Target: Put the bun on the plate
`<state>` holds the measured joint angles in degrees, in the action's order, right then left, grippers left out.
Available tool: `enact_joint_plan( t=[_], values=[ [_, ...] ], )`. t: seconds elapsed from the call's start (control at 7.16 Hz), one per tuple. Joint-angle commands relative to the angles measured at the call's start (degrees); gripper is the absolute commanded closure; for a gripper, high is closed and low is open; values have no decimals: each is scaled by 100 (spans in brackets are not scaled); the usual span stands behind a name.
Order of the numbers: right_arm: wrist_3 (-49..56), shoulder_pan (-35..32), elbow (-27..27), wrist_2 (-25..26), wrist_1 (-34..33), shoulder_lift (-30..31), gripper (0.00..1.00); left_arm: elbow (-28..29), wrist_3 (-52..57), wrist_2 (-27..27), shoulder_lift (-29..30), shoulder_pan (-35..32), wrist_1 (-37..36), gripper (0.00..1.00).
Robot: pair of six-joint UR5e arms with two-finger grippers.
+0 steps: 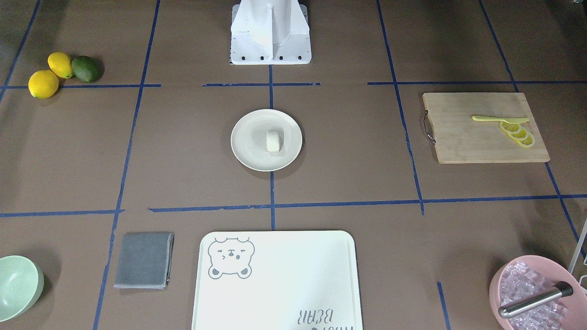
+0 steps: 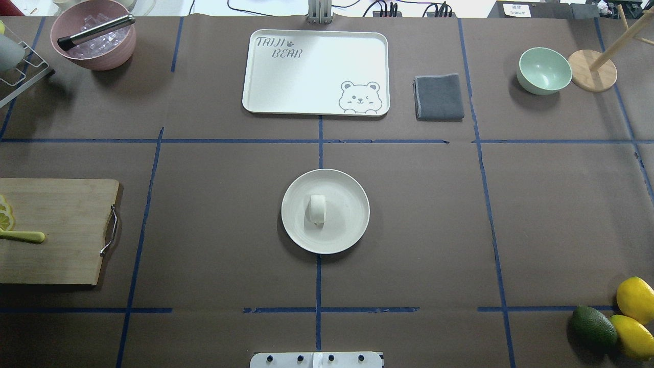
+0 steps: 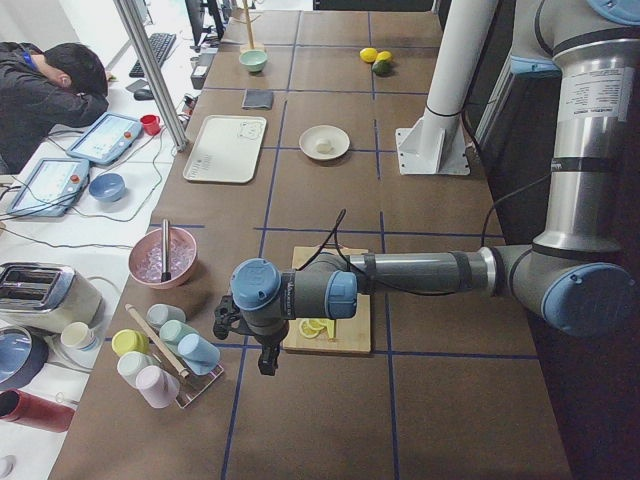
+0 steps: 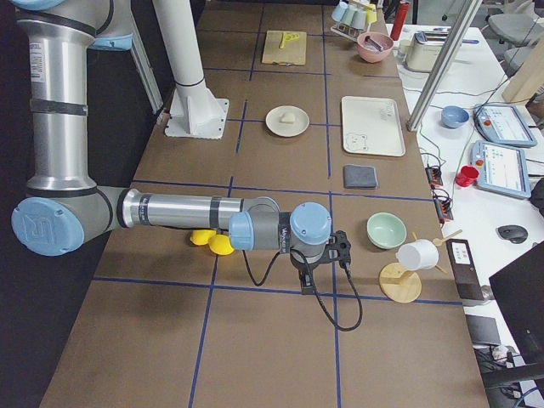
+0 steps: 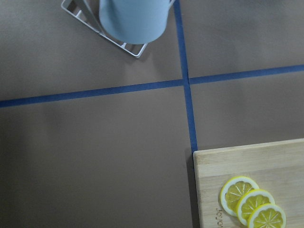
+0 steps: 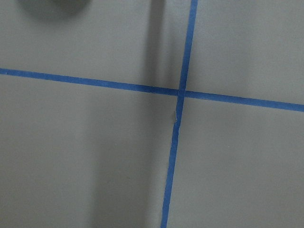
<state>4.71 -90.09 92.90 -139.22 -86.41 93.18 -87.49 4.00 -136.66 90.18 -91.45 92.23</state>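
The small white bun lies on its side near the middle of the round cream plate, at the table's centre. Neither arm shows in the overhead or front-facing views. The left gripper appears only in the exterior left view, hanging by the cutting board's end, far from the plate. The right gripper appears only in the exterior right view, near the lemons, far from the plate. Both are open. No fingers show in the wrist views.
A wooden cutting board with lemon slices and a yellow knife lies on the robot's left. The bear-printed tray, grey cloth, mint bowl and pink ice bowl line the far edge. Lemons and an avocado sit near right.
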Motion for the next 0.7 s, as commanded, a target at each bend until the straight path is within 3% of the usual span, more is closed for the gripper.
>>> enact_joint_plan(
  t=[0.0, 0.56],
  values=[
    [4, 0, 0, 9, 1, 7, 1, -14, -259, 16, 52, -4, -12, 0],
    [39, 0, -9, 18, 1, 7, 1, -66, -224, 16, 43, -4, -3, 0]
  ],
)
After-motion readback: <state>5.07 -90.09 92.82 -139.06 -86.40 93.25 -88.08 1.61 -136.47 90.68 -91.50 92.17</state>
